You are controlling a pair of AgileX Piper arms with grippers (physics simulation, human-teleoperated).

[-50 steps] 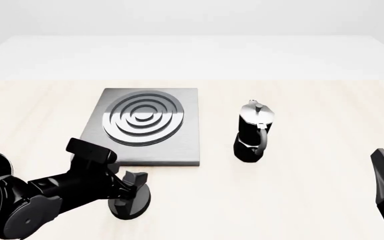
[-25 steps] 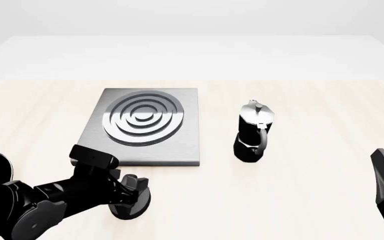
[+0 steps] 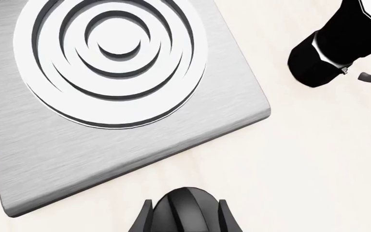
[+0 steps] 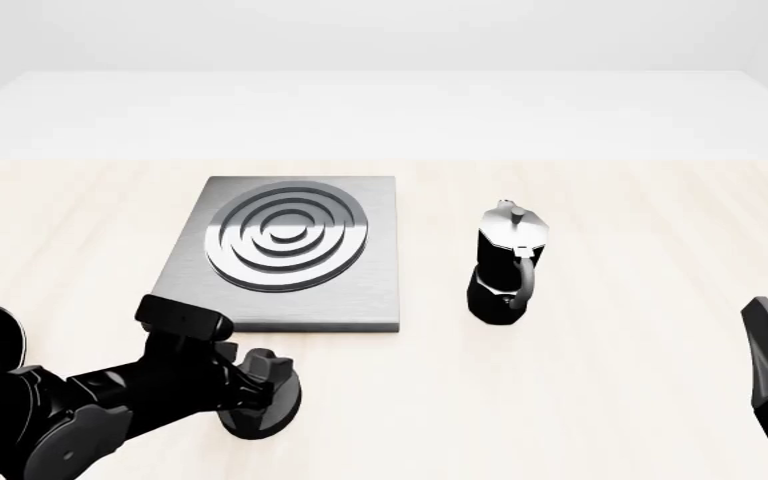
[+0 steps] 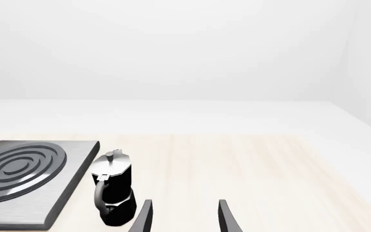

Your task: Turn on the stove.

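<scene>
At the black knob (image 4: 261, 408), the left claw (image 4: 256, 385) has its fingers open on either side of its ridge, the stove (image 4: 287, 252) just beyond. Off to its right, the right claw (image 5: 183, 217) hangs parted, holding nothing.

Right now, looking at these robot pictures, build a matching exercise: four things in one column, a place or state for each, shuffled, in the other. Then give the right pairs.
Things:
1. stove
2. moka pot
3. knob
4. right gripper

Places or states:
A. between the left gripper's open fingers
B. standing to the right of the slab
C. open, holding nothing
D. flat slab bearing concentric rings

Pairs: 1-D, 2-B, 3-A, 4-C
</scene>
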